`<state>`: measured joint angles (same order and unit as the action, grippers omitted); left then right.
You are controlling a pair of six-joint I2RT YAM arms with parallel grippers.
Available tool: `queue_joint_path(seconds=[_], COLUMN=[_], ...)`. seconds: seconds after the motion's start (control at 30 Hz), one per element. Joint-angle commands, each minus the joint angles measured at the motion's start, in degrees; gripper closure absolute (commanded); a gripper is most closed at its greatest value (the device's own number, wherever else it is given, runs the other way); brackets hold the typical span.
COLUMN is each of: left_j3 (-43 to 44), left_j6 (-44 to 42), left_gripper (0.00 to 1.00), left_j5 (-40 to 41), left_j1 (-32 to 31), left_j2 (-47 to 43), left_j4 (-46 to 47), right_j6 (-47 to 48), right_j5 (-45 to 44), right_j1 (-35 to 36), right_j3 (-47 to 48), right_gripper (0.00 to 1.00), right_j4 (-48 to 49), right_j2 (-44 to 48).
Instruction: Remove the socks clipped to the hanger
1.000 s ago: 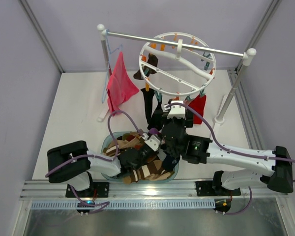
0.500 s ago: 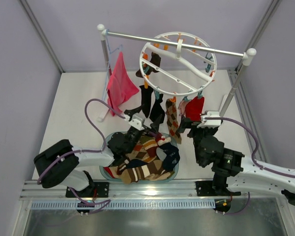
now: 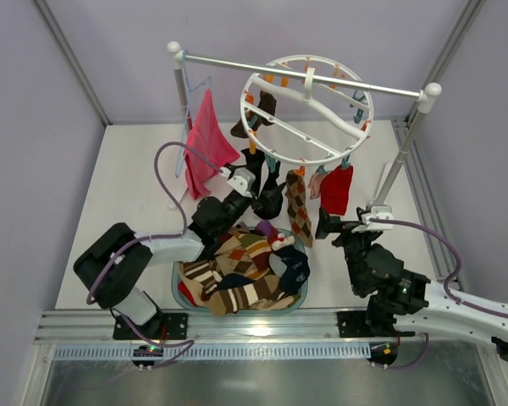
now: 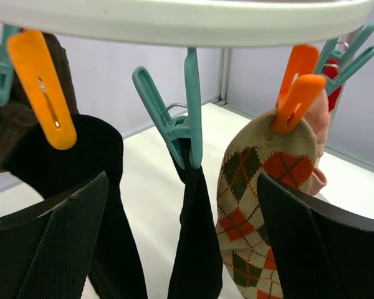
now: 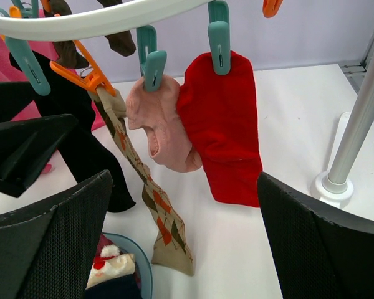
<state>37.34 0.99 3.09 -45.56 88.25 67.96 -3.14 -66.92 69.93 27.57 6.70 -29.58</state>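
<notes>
Beneath the large white round plastic hanger, the left gripper is spread wide and empty, facing a black fabric sock clipped to its rim. The right gripper, likewise spread and empty, faces a red fabric sock hanging there.

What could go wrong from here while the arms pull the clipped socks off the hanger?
1. The left fingers are open in front of a black sock, but an argyle sock hangs close beside it; closing might catch both.
2. The hanger only hangs from the rail and sits tilted; a hard pull could swing or unhook it.
</notes>
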Motion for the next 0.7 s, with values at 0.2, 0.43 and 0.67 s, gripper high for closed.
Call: queue_joint_path(seconds=[0.2,0.43,0.67], left_j3=[5.3,4.8,3.0], left_j6=[0.1,1.6,-5.6], left_gripper=[0.0,0.21,0.97], left_j5=[0.6,0.9,7.7], left_j1=[0.6,0.2,-7.0], left_j2=[8.8,14.0,15.5], left_j4=[1.6,7.4,13.8], right_j6=[1.5,1.6,2.1], right_j5=[1.1,1.3,1.3], right_j1=[-0.1,-0.1,-0.1], right_j3=[-1.2,-2.0,-0.3], right_gripper=[0.02,0.02,0.02], right_j4=[5.4,6.6,6.8], right_j2=[-1.4,-1.8,-4.7])
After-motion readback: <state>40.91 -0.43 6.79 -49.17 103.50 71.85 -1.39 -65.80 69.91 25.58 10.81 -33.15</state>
